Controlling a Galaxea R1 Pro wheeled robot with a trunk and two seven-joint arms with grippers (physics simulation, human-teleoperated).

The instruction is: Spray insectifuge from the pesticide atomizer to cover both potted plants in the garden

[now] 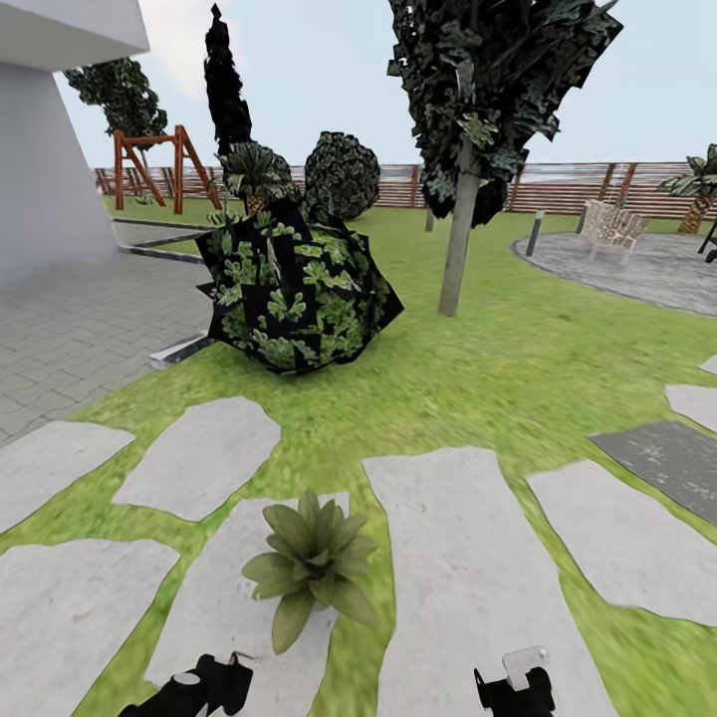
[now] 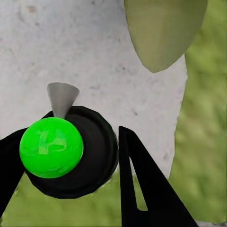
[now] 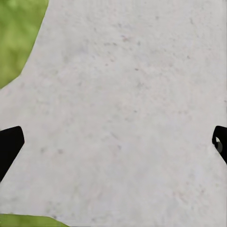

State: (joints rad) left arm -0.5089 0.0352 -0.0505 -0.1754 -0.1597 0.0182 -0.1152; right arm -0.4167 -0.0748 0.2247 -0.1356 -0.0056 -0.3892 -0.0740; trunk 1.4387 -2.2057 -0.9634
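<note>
You are looking down over a garden lawn [image 1: 498, 368] crossed by pale stepping stones [image 1: 468, 568]. Low in the frame, just left of centre, sits a small potted plant [image 1: 311, 563], a rosette of pointed green leaves; its pot is hidden beneath them. Only this one small plant is in sight.

Your left gripper [image 1: 204, 685] pokes up from the bottom edge, left of centre, and the plant lies just ahead of it and slightly to the right, up the frame. Your right gripper [image 1: 513, 687] sits at the bottom edge right of centre, farther from the plant, over bare stone. So the left arm is the nearer one.

The left wrist camera adds what the head camera cannot resolve: the left gripper [image 2: 71, 161] is closed around the sprayer [image 2: 71, 151], a round black body with a bright green ball on top and a small grey cone nozzle. The nozzle's axis points toward the top of that frame. One leaf [image 2: 163, 33] of the plant reaches in at the upper right, so the nozzle seems aimed a little to one side of the foliage.

The right wrist camera shows the right gripper [image 3: 113, 144] spread wide and empty, black fingertips [image 3: 9, 144] at the two side edges, stone beneath.

Farther back, a large dark shrub [image 1: 294, 289] stands left of centre and a tree [image 1: 463, 149] at upper centre.
</note>
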